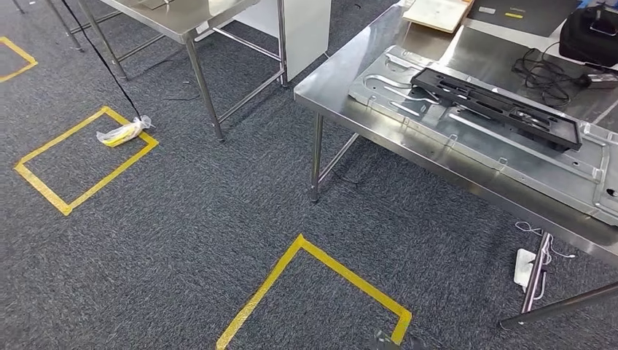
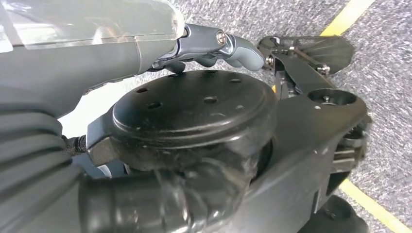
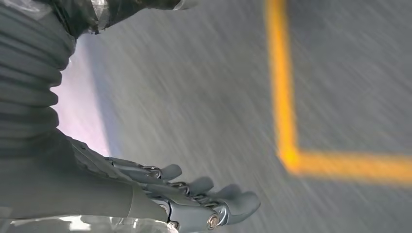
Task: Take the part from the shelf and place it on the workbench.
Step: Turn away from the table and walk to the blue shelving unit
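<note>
A long black plastic frame part (image 1: pixel 503 108) lies flat on a silver sheet-metal panel (image 1: pixel 408 84) on the steel workbench (image 1: pixel 331 87) at the right of the head view. My left hand (image 2: pixel 214 48) hangs low beside my body, its fingers loosely bent with nothing in them. My right hand (image 3: pixel 194 194) hangs over the grey carpet with its fingers stretched apart and empty. Both hands are far from the black part.
Yellow tape squares (image 1: pixel 321 259) mark the carpet in front of me and at the left. A clear bag with something yellow (image 1: pixel 125 132) lies on one square. A second steel table (image 1: pixel 182 29) stands at the back left. Cables (image 1: pixel 543 76) and a black bag (image 1: pixel 594 33) sit on the workbench; a power strip (image 1: pixel 525 266) lies below it.
</note>
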Tool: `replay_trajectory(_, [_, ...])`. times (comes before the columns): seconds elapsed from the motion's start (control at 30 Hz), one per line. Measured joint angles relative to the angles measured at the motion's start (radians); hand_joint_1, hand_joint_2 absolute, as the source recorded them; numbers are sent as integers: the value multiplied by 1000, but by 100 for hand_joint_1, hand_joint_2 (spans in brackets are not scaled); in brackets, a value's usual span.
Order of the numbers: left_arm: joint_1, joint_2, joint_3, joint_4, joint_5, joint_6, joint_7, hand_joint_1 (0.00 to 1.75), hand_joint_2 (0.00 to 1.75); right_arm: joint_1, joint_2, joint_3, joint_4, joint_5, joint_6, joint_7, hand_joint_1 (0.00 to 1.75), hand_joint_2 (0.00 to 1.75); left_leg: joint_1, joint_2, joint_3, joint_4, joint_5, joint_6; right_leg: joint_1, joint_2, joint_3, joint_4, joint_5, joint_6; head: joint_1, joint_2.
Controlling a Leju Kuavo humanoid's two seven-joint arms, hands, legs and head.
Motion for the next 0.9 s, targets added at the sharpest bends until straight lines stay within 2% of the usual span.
replay_trajectory(0.03, [1, 2, 0, -6, -1, 3, 2, 0, 0, 5, 12, -16, 49, -16, 9, -1, 0, 175, 5, -10, -8, 12, -4, -10, -7, 7, 27, -51, 31, 6, 0, 0])
replay_trajectory(0.1, [2, 9, 0, -14, -2, 5, 4, 0, 0, 13, 36, -40, 124, -29, 13, -1, 0, 175, 12, -29, -24, 42, -15, -33, -12, 50, 77, -147, 69, 16, 1, 0])
replay_trajectory(0.13, [2, 12, 0, -18, -3, 6, 6, 0, 0, 15, 46, -49, 153, -30, 15, 0, 0, 175, 12, -36, -32, 54, -19, -43, -12, 70, 89, -169, 75, 11, -1, 0])
replay_trajectory(0.17, [3, 16, 0, -21, -3, 7, 7, 0, 0, 15, 56, -55, 177, -31, 17, 0, 0, 175, 10, -43, -37, 61, -21, -51, -9, 82, 88, -166, 70, 1, -2, 0])
replay_trajectory(0.2, [4, 18, 0, -24, -4, 7, 9, 0, 0, 16, 63, -60, 196, -32, 18, 1, 0, 175, 9, -51, -42, 64, -21, -57, -7, 80, 85, -163, 71, -12, -3, 0])
replay_trajectory(0.23, [7, 19, 0, -27, -4, 7, 10, 0, 0, 15, 68, -64, 211, -32, 19, 2, 0, 175, 10, -59, -44, 64, -18, -61, -6, 65, 83, -157, 72, -25, -4, 0])
replay_trajectory(0.27, [10, 20, 0, -29, -4, 7, 10, 0, 0, 13, 73, -67, 222, -33, 20, 2, 0, 175, 12, -51, -49, 70, -21, -64, -5, 52, 81, -155, 73, -35, -5, 0])
replay_trajectory(0.3, [12, 21, 0, -32, -4, 7, 11, 0, 0, 12, 77, -70, 232, -33, 20, 2, 0, 175, 11, -26, -60, 90, -34, -65, -3, 37, 79, -155, 76, -45, -5, 0])
replay_trajectory(0.37, [12, 23, 0, -37, -4, 8, 12, 0, 0, 11, 83, -76, 252, -39, 31, 7, 0, 175, 6, 44, -104, 190, -99, -63, 7, 4, 73, -156, 81, -59, -7, 0])
replay_trajectory(0.4, [12, 24, 0, -41, -5, 9, 13, 0, 0, 12, 86, -80, 262, -47, 45, 15, 0, 175, 4, 67, -133, 259, -138, -61, 13, -15, 70, -156, 81, -63, -7, 0])
replay_trajectory(0.43, [12, 26, 0, -45, -6, 11, 15, 0, 0, 12, 90, -86, 272, -58, 63, 28, 0, 175, 2, 76, -155, 319, -167, -59, 20, -35, 67, -156, 82, -65, -7, 0])
replay_trajectory(0.47, [13, 27, 0, -49, -7, 14, 17, 0, 0, 12, 94, -93, 281, -71, 82, 42, 0, 175, 1, 81, -162, 352, -178, -55, 26, -54, 65, -155, 81, -66, -7, 0])
replay_trajectory(0.5, [14, 28, 0, -54, -8, 17, 19, 0, 0, 12, 98, -101, 287, -85, 98, 56, 0, 175, -1, 85, -150, 348, -172, -49, 31, -71, 64, -155, 81, -68, -7, 0])
replay_trajectory(0.53, [16, 29, 0, -58, -8, 21, 23, 0, 0, 12, 104, -110, 292, -96, 110, 66, 0, 175, -6, 91, -119, 305, -150, -39, 36, -87, 64, -156, 80, -69, -7, 0])
replay_trajectory(0.57, [19, 31, 0, -60, -7, 25, 27, 0, 0, 11, 110, -119, 294, -106, 118, 72, 0, 175, -14, 111, -74, 237, -124, -26, 40, -101, 66, -156, 79, -70, -7, 0])
replay_trajectory(0.6, [21, 32, 0, -62, -7, 30, 31, 0, 0, 10, 119, -126, 296, -112, 122, 76, 0, 175, -23, 140, -32, 168, -106, -12, 45, -113, 67, -155, 78, -70, -7, 0])
replay_trajectory(0.63, [24, 33, 0, -63, -6, 34, 34, 0, 0, 9, 126, -133, 297, -117, 125, 77, 0, 175, -31, 164, -2, 115, -94, -2, 48, -124, 68, -155, 77, -69, -7, 0])
replay_trajectory(0.67, [25, 34, 0, -65, -6, 36, 35, 0, 0, 7, 134, -140, 298, -122, 128, 78, 0, 175, -37, 181, 13, 86, -90, 4, 49, -135, 69, -155, 77, -68, -7, 0])
replay_trajectory(0.7, [26, 35, 0, -67, -6, 37, 36, 0, 0, 4, 140, -146, 299, -125, 130, 78, 0, 175, -41, 181, 13, 77, -91, 5, 49, -146, 70, -156, 76, -65, -7, 0])
replay_trajectory(0.73, [26, 35, 0, -69, -6, 37, 36, 0, 0, 0, 145, -152, 299, -129, 134, 77, 0, 175, -40, 166, 12, 71, -86, 3, 48, -159, 73, -159, 77, -62, -7, 0])
replay_trajectory(0.77, [26, 34, 0, -71, -6, 37, 37, 0, 0, -5, 149, -158, 299, -133, 139, 74, 0, 175, -37, 152, 15, 63, -80, 2, 47, -157, 77, -158, 73, -57, -6, 0])
replay_trajectory(0.8, [25, 34, 0, -73, -6, 37, 38, 0, 0, -8, 152, -163, 299, -137, 145, 69, 0, 175, -33, 139, 18, 53, -74, 3, 46, -135, 76, -148, 62, -51, -6, 0])
replay_trajectory(0.83, [24, 33, 0, -74, -6, 37, 38, 0, 0, -10, 155, -169, 299, -141, 152, 61, 0, 175, -29, 125, 22, 44, -68, 4, 44, -101, 67, -121, 41, -46, -6, 0])
replay_trajectory(0.87, [22, 33, 0, -76, -6, 37, 39, 0, 0, -9, 155, -174, 299, -146, 158, 54, 0, 175, -26, 112, 24, 40, -63, 5, 40, -59, 47, -75, 12, -41, -6, 0])
replay_trajectory(0.9, [21, 33, 0, -78, -6, 37, 40, 0, 0, -8, 156, -179, 299, -150, 165, 48, 0, 175, -26, 98, 21, 39, -60, 7, 38, -28, 19, -16, -20, -39, -6, 0])
